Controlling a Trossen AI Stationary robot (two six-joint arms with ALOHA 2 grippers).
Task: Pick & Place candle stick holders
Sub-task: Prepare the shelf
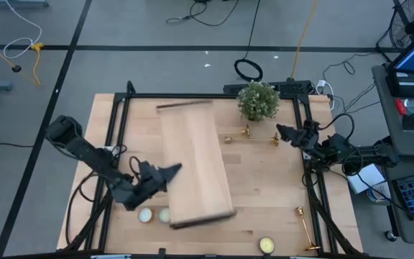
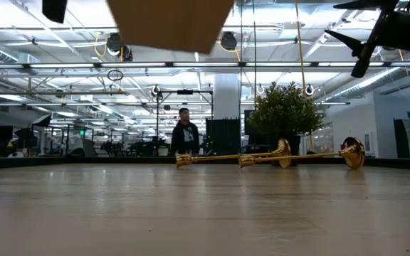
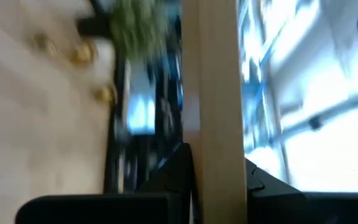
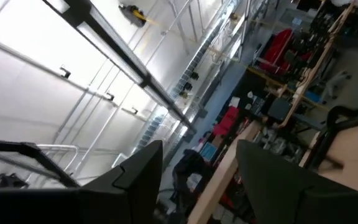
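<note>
The left gripper [image 1: 165, 173] pinches a wooden board [image 1: 195, 162] aloft, the right gripper [image 1: 284, 134] hangs part-open and empty at 2 o'clock beside 2 candle stick holders [image 1: 254, 137], so lower it squarely over a stem.

My left gripper [image 1: 169, 171] holds the big board [image 1: 195, 162] up in the air, so the board blocks the table's middle. My right gripper [image 1: 282, 132] hangs with fingers apart and nothing between them. Two holders [image 1: 238, 135] [image 1: 273, 139] lie just beside it, with the plant [image 1: 257, 101] close behind them. One more holder [image 1: 305, 227] and a candle [image 1: 267, 244] lie well apart from it. Two candles [image 1: 154, 215] sit near my left gripper.
</note>
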